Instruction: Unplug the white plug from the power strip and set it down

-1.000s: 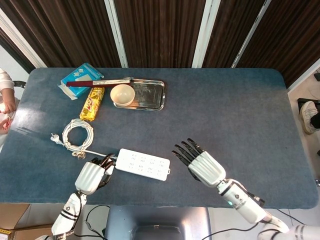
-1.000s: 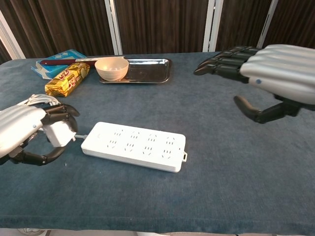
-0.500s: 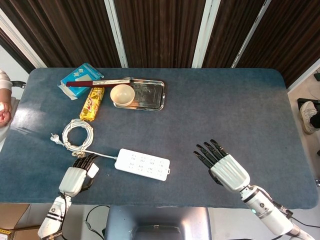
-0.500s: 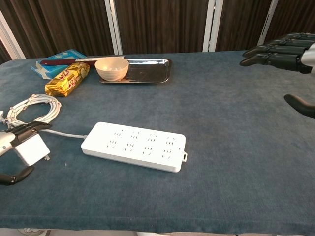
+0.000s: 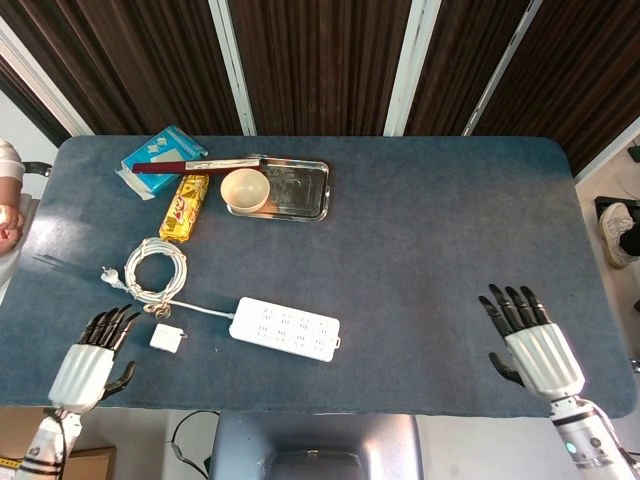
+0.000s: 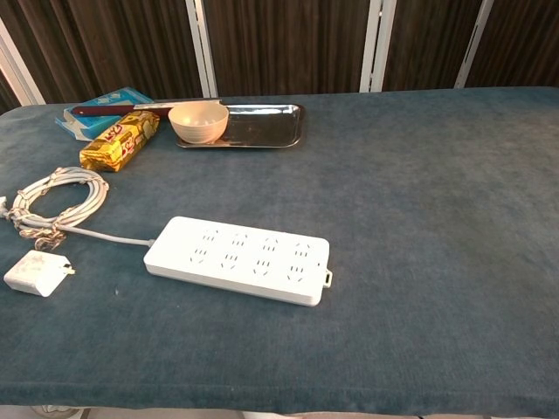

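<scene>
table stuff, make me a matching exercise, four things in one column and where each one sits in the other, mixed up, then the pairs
Things:
1. white plug
2. bowl
3. coiled cable
4. yellow snack pack

Places:
A. resting on the left end of the metal tray
B. on the cloth between the blue packet and the cable coil
C. lying loose on the cloth left of the power strip, held by no hand
D. on the cloth just beyond the plug, its lead running to the strip

Pairs: 1-C, 2-A, 3-D, 4-B
</scene>
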Robot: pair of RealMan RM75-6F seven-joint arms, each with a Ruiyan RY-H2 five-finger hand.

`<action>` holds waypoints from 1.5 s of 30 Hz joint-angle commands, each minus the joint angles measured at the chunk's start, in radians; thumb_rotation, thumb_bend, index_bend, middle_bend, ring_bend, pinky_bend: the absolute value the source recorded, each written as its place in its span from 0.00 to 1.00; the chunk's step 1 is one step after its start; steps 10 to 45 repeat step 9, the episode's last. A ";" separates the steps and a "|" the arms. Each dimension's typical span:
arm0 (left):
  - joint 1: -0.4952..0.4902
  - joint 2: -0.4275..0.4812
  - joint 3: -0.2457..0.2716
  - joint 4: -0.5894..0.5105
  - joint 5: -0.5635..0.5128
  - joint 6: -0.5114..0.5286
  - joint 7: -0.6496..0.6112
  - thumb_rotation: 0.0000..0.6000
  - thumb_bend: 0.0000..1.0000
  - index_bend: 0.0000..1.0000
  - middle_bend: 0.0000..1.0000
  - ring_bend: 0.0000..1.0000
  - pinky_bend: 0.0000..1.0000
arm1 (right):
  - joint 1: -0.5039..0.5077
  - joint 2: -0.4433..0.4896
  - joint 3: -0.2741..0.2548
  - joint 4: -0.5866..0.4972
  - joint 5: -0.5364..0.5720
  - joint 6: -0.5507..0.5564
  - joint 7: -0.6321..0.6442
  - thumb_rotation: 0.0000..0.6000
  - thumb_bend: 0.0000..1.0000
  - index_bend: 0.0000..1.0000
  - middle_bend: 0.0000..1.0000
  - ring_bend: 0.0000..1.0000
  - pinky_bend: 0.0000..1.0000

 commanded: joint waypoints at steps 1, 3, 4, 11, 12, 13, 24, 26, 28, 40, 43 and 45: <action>0.072 0.103 0.054 -0.054 0.050 0.056 0.004 1.00 0.45 0.00 0.00 0.00 0.09 | -0.112 -0.047 0.010 0.150 0.037 0.133 0.191 1.00 0.40 0.00 0.00 0.00 0.00; 0.073 0.121 0.049 -0.073 0.044 0.048 -0.006 1.00 0.45 0.00 0.00 0.00 0.08 | -0.121 -0.055 0.023 0.190 0.060 0.127 0.218 1.00 0.38 0.00 0.00 0.00 0.00; 0.073 0.122 0.043 -0.074 0.047 0.051 -0.011 1.00 0.45 0.00 0.00 0.00 0.08 | -0.120 -0.051 0.024 0.193 0.057 0.121 0.231 1.00 0.37 0.00 0.00 0.00 0.00; 0.075 0.101 0.021 -0.037 0.079 0.072 -0.038 1.00 0.45 0.00 0.00 0.00 0.08 | -0.128 -0.051 0.032 0.210 0.027 0.126 0.261 1.00 0.36 0.00 0.00 0.00 0.00; 0.075 0.101 0.021 -0.037 0.079 0.072 -0.038 1.00 0.45 0.00 0.00 0.00 0.08 | -0.128 -0.051 0.032 0.210 0.027 0.126 0.261 1.00 0.36 0.00 0.00 0.00 0.00; 0.075 0.101 0.021 -0.037 0.079 0.072 -0.038 1.00 0.45 0.00 0.00 0.00 0.08 | -0.128 -0.051 0.032 0.210 0.027 0.126 0.261 1.00 0.36 0.00 0.00 0.00 0.00; 0.075 0.101 0.021 -0.037 0.079 0.072 -0.038 1.00 0.45 0.00 0.00 0.00 0.08 | -0.128 -0.051 0.032 0.210 0.027 0.126 0.261 1.00 0.36 0.00 0.00 0.00 0.00; 0.075 0.101 0.021 -0.037 0.079 0.072 -0.038 1.00 0.45 0.00 0.00 0.00 0.08 | -0.128 -0.051 0.032 0.210 0.027 0.126 0.261 1.00 0.36 0.00 0.00 0.00 0.00; 0.075 0.101 0.021 -0.037 0.079 0.072 -0.038 1.00 0.45 0.00 0.00 0.00 0.08 | -0.128 -0.051 0.032 0.210 0.027 0.126 0.261 1.00 0.36 0.00 0.00 0.00 0.00; 0.075 0.101 0.021 -0.037 0.079 0.072 -0.038 1.00 0.45 0.00 0.00 0.00 0.08 | -0.128 -0.051 0.032 0.210 0.027 0.126 0.261 1.00 0.36 0.00 0.00 0.00 0.00; 0.075 0.101 0.021 -0.037 0.079 0.072 -0.038 1.00 0.45 0.00 0.00 0.00 0.08 | -0.128 -0.051 0.032 0.210 0.027 0.126 0.261 1.00 0.36 0.00 0.00 0.00 0.00; 0.075 0.101 0.021 -0.037 0.079 0.072 -0.038 1.00 0.45 0.00 0.00 0.00 0.08 | -0.128 -0.051 0.032 0.210 0.027 0.126 0.261 1.00 0.36 0.00 0.00 0.00 0.00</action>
